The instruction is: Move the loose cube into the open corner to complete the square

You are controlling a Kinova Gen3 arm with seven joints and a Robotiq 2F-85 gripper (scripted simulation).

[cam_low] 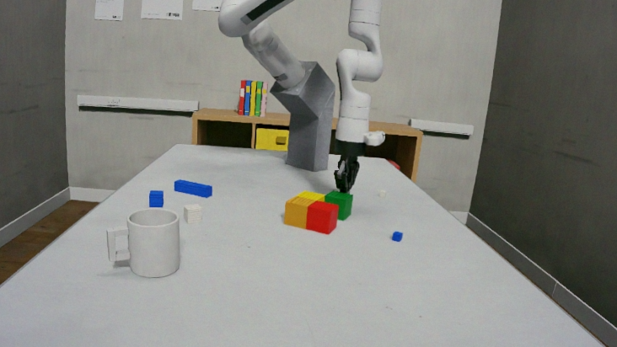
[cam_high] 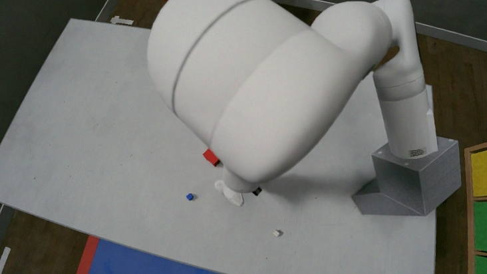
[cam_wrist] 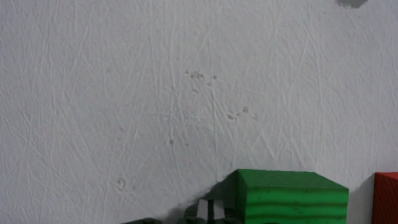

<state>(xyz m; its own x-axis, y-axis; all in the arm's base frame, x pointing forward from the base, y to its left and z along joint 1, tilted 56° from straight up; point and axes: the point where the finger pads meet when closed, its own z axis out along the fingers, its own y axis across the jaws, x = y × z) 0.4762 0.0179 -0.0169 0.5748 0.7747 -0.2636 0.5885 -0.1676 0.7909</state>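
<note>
The green cube (cam_low: 339, 205) (cam_wrist: 295, 200) stands at the right rear of the group. Table shows between it and the red cube (cam_high: 211, 157) (cam_low: 322, 216) (cam_wrist: 387, 200) in the wrist view. The orange cube (cam_low: 296, 212) touches the red one's left side, with the yellow cube (cam_low: 311, 196) behind. How closely green meets yellow is hidden. My gripper (cam_low: 344, 189) (cam_wrist: 210, 210) is shut and empty, fingers pointing down, just behind the green cube in the exterior view and close beside its left face in the wrist view. The arm hides most of the group in the top view.
A small blue cube (cam_high: 189, 196) (cam_low: 397, 236) and a small white cube (cam_high: 277, 233) (cam_low: 382, 193) lie to one side. Across the table stand a white mug (cam_low: 154, 245), a white block (cam_low: 192, 213), a blue block (cam_low: 156, 198) and a long blue bar (cam_low: 192, 188).
</note>
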